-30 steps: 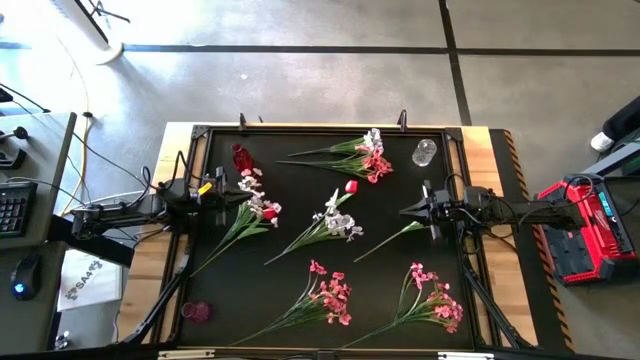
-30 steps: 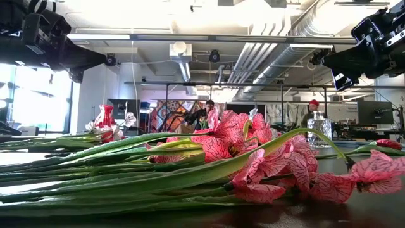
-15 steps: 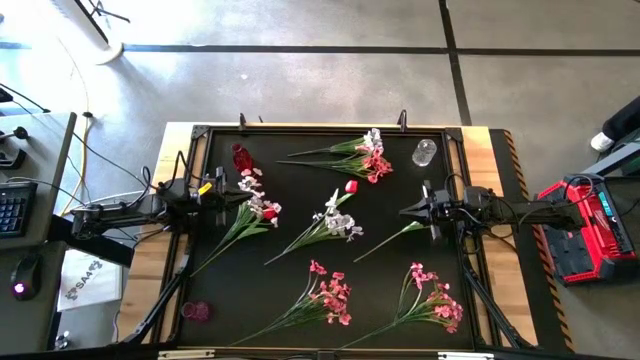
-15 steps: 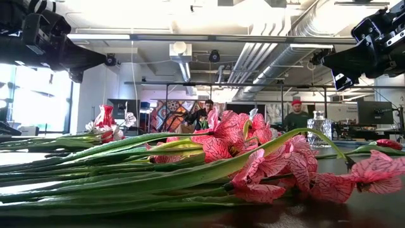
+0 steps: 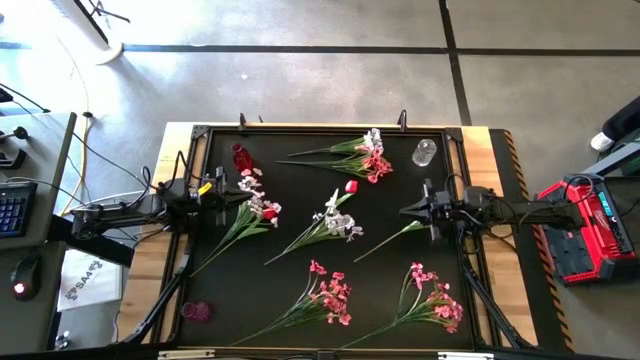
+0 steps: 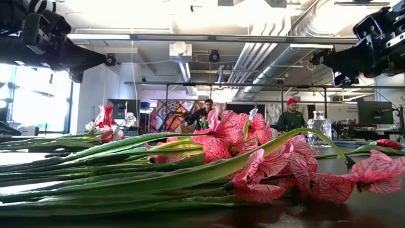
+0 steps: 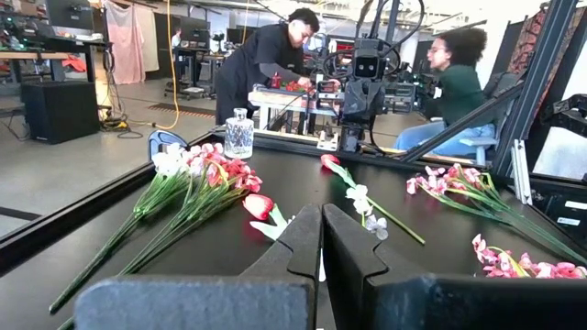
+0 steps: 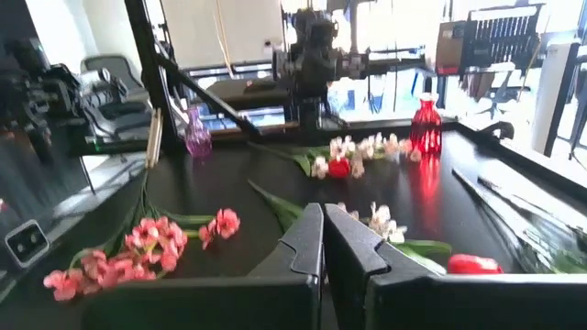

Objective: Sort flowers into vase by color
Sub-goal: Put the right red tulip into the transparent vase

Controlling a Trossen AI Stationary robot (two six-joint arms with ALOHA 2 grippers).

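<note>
Flowers lie flat on the black table [image 5: 300,265]. A white-and-red spray [image 5: 256,204] is by my left gripper [image 5: 223,187]. A white spray [image 5: 335,220] lies in the middle, with a loose red bloom [image 5: 351,186] beyond it. A mixed white and pink bunch [image 5: 366,155] lies at the far side. Two pink sprays [image 5: 330,294] [image 5: 436,300] lie near the front edge. My right gripper [image 5: 408,210] hovers by a green stem [image 5: 390,238]. Both grippers are shut and hold nothing, as the left wrist view [image 7: 321,246] and right wrist view [image 8: 323,240] show.
A red vase [image 5: 240,157] stands at the far left, a clear glass vase [image 5: 424,152] at the far right and a small pink vase [image 5: 197,311] at the near left corner. A raised frame [image 5: 200,135] edges the table. People [image 7: 266,55] work beyond the table.
Both arms and the flowers have kept still. A person in a red cap in the room beyond the table has walked toward the left in the low view.
</note>
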